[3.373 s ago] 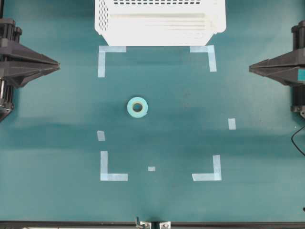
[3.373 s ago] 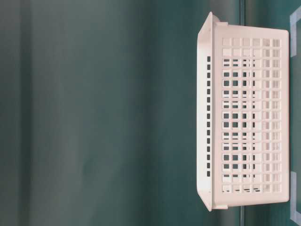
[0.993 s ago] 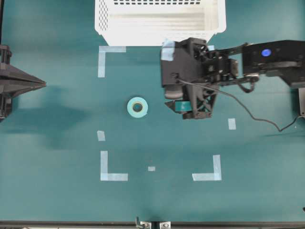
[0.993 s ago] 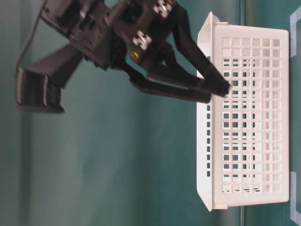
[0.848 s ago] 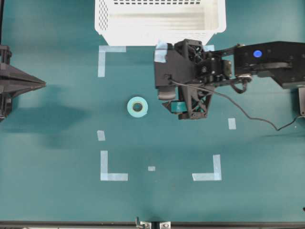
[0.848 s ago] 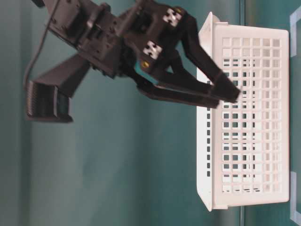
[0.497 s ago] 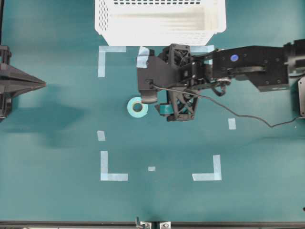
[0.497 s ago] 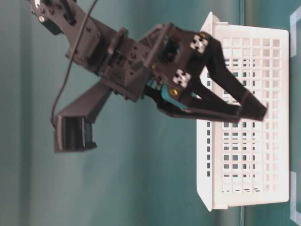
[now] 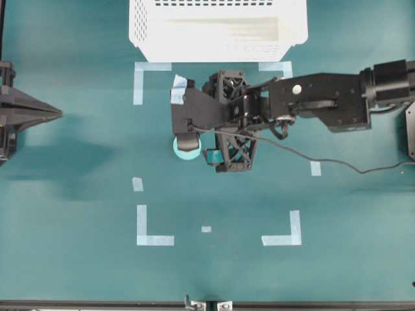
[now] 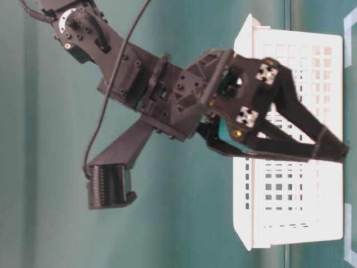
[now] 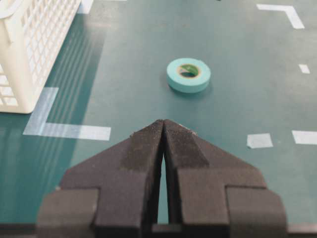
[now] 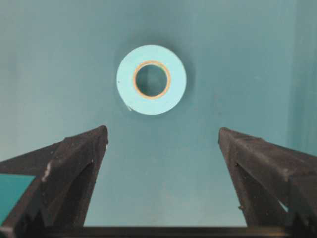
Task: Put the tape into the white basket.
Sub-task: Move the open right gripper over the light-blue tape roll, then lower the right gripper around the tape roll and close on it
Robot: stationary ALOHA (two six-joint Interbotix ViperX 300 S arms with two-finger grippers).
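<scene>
Nothing is done yet: the tape (image 12: 151,79) lies mid-table, ungrasped, beneath the right gripper (image 12: 161,141) with jaws spread wide, and the white basket (image 9: 217,48) at the far edge awaits it.

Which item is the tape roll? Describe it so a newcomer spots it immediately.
Start at the white basket at the table's far edge, then come toward the table's middle. The tape lies flat there, ahead of the open right gripper. Unlike the flat pale-blue strips, it is a thick teal ring.
</scene>
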